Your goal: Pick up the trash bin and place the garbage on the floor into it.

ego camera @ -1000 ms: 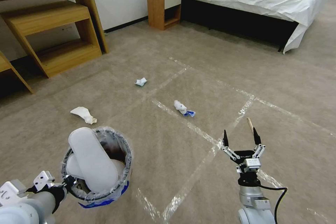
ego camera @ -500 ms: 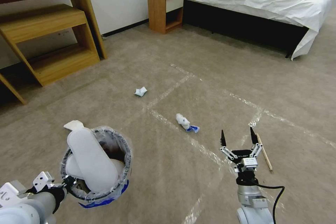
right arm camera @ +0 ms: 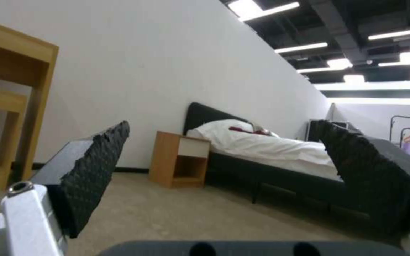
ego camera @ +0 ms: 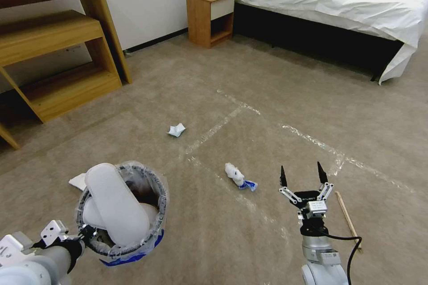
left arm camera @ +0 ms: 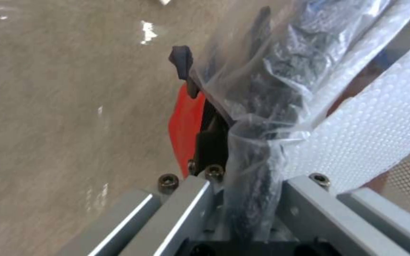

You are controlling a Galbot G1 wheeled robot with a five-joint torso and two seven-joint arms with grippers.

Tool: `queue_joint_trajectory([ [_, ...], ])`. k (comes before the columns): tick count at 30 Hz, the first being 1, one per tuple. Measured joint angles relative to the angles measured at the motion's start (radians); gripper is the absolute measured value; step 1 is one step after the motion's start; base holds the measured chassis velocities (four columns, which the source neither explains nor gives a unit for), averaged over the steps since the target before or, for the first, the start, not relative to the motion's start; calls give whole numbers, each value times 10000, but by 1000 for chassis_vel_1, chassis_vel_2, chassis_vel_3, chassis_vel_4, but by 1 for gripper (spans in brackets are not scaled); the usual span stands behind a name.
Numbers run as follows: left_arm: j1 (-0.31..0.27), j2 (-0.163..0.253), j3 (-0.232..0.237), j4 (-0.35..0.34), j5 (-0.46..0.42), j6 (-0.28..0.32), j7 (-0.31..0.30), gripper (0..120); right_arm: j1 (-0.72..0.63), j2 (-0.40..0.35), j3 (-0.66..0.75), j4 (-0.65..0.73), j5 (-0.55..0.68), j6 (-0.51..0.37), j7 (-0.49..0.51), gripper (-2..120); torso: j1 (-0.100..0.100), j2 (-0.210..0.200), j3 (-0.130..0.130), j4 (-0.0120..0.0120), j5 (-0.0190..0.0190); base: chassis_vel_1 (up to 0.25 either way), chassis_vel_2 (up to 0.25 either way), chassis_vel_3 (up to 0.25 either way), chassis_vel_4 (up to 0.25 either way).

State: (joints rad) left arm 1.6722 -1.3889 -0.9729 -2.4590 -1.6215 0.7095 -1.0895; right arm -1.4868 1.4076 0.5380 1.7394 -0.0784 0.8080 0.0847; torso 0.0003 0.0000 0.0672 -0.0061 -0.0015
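Note:
My left gripper (ego camera: pixel 85 233) is shut on the near rim of the trash bin (ego camera: pixel 158 196), held above the floor (ego camera: pixel 249 98) at lower left. A white slipper (ego camera: pixel 117 205) sticks up out of the bag-lined bin. The left wrist view shows a black finger (left arm camera: pixel 181 62) clamped on the bin's rim and crinkly bag (left arm camera: pixel 262 106). My right gripper (ego camera: pixel 302 174) is open and empty, pointing forward above the carpet. Garbage on the floor: a crumpled paper (ego camera: pixel 177 130), a white tissue with a blue scrap (ego camera: pixel 236 175), a wooden stick (ego camera: pixel 347 216) right of the right gripper, and a white piece (ego camera: pixel 78 181) beside the bin.
A wooden desk with shelves (ego camera: pixel 58 53) stands at the far left. A small nightstand (ego camera: pixel 209 18) and a white-sheeted bed (ego camera: pixel 339 4) line the back. Shiny tape lines (ego camera: pixel 312 140) cross the carpet. The right wrist view looks at the bed (right arm camera: pixel 262 149) between its open fingers.
The whole head view has shifted, so the camera moved: the litter and tape lines now sit lower and nearer. Both arms hold the same pose, the bin still gripped.

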Motion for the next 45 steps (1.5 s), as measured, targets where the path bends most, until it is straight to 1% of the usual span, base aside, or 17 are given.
queue_joint_trajectory([
  [8,-40,-69,46,6,30,-5,-3,0,57,-9,-58,-84,-13,0,-14,100,1,0,1,0,5,-212,201,212,-202],
  [11,-55,-67,46,21,35,-10,-4,0,82,-12,-70,-97,-12,0,-17,100,1,-1,1,-1,-1,-199,215,192,-199],
  [30,-127,-8,35,107,35,-38,-6,0,306,13,-103,-296,-25,1,-210,100,2,-1,2,-1,4,-202,207,199,-211],
  [33,-134,-5,37,124,35,-40,-6,0,362,16,-79,-339,-78,2,-165,100,3,-2,4,1,-1,-85,91,87,-67],
  [34,-142,5,38,129,35,-40,-6,0,387,13,-35,-362,-130,1,-142,100,3,-2,3,0,3,0,0,0,0],
  [45,-87,13,38,99,34,-39,-16,0,399,-144,164,-469,-159,4,-103,100,2,-1,0,0,2,8,-13,-11,9],
])
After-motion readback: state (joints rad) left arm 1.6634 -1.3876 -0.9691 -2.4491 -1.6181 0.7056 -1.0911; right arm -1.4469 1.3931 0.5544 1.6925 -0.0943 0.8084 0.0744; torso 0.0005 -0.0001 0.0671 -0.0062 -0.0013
